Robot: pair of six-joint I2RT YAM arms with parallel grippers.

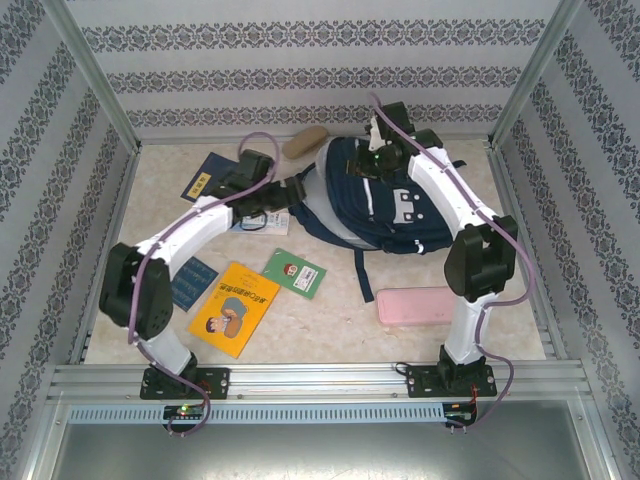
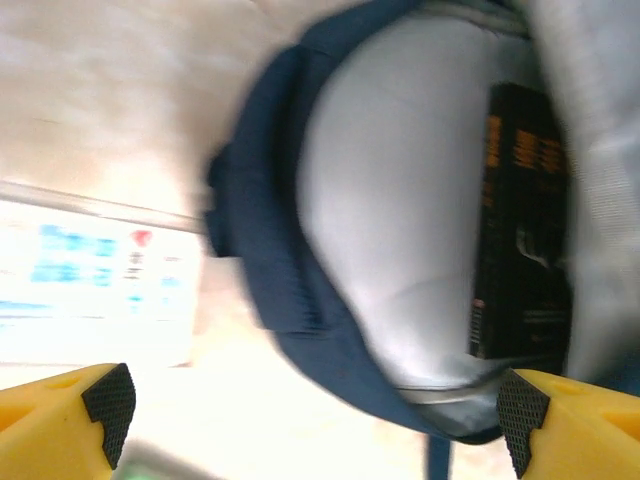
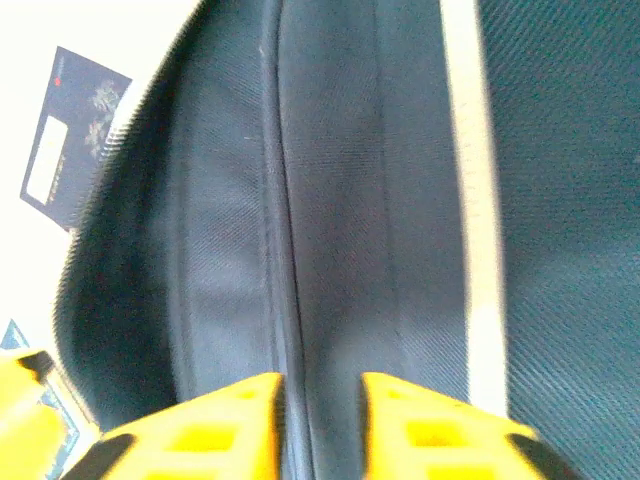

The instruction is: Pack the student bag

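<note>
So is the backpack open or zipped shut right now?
Open: the backpack gapes in the left wrist view, showing pale lining and a black book inside.

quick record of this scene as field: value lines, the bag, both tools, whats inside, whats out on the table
student bag: lying on the table, mouth open, grey lining showing
inside bag: black book
left tool: open, at the bag mouth
right tool: partly open over the bag's fabric
on table: pink case, orange book, green booklet
</note>
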